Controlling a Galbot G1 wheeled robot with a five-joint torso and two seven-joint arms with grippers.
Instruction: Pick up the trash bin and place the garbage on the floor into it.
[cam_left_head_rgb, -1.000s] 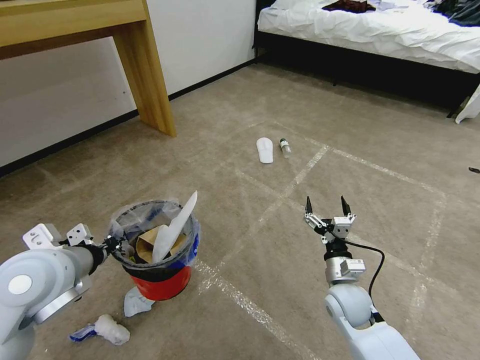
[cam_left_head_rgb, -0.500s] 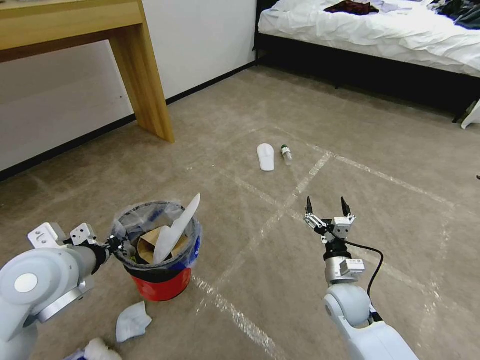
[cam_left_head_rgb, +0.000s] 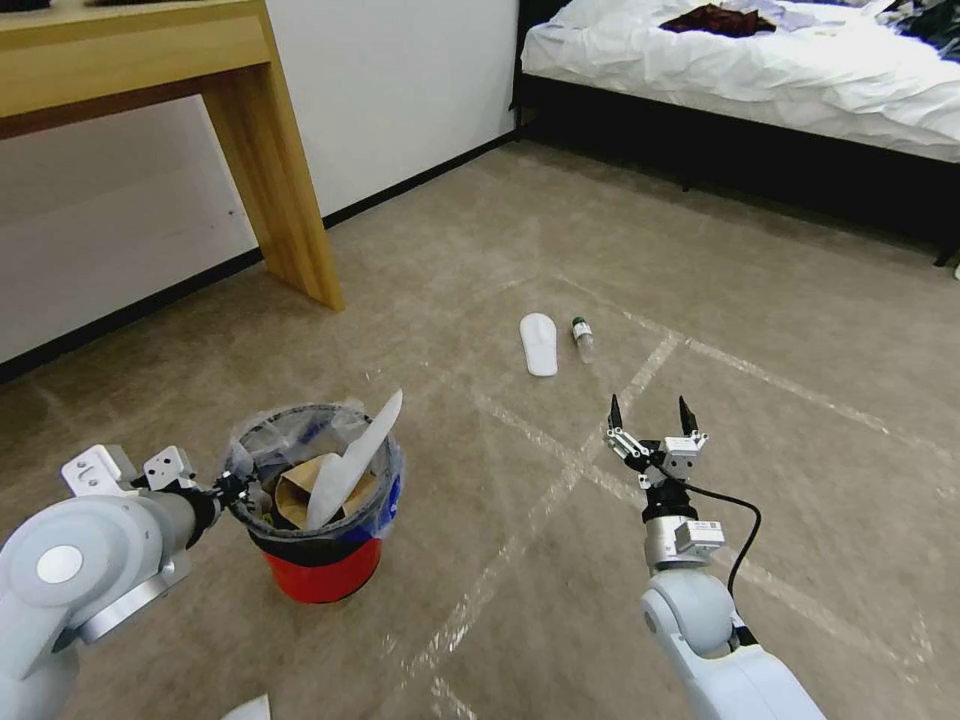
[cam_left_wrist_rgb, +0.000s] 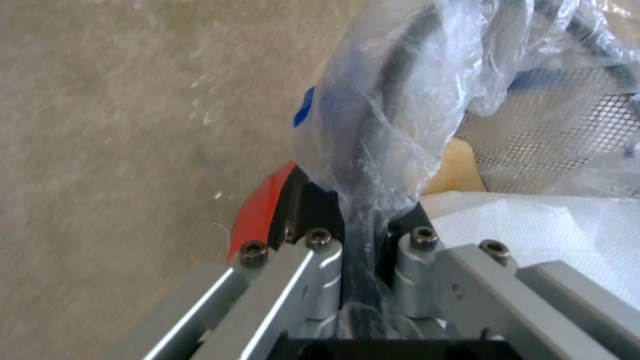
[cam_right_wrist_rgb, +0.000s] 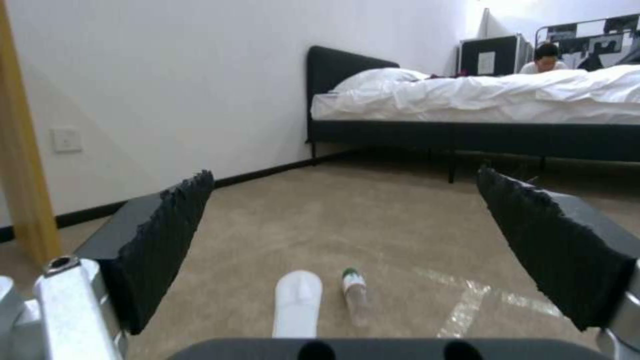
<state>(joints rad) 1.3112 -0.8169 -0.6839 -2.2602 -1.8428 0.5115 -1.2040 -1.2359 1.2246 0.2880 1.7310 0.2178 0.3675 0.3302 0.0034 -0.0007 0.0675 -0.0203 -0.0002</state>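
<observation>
The trash bin (cam_left_head_rgb: 322, 565), a red bucket with a clear bag, hangs at my lower left with a brown paper bag and a white slipper sticking out of it. My left gripper (cam_left_head_rgb: 226, 489) is shut on its rim; the left wrist view shows the gripper (cam_left_wrist_rgb: 363, 200) clamping the bagged rim (cam_left_wrist_rgb: 393, 100) above the red wall (cam_left_wrist_rgb: 263, 210). My right gripper (cam_left_head_rgb: 648, 410) is open and holds nothing, low over the floor (cam_left_head_rgb: 780, 300). Ahead of it lie garbage items: a flat white slipper (cam_left_head_rgb: 539, 344) (cam_right_wrist_rgb: 297, 302) and a green-capped clear bottle (cam_left_head_rgb: 582, 338) (cam_right_wrist_rgb: 355, 295).
A wooden desk leg (cam_left_head_rgb: 275, 170) stands at the left by the white wall. A bed (cam_left_head_rgb: 760, 70) with white bedding runs along the far right. Pale tape lines (cam_left_head_rgb: 520, 540) cross the carpet. A white scrap (cam_left_head_rgb: 250, 708) lies at the bottom edge.
The whole head view has shifted, so the camera moved. The bin stays held at my left. The white litter beside the bin has slipped off the bottom edge. Both grippers keep their states.
</observation>
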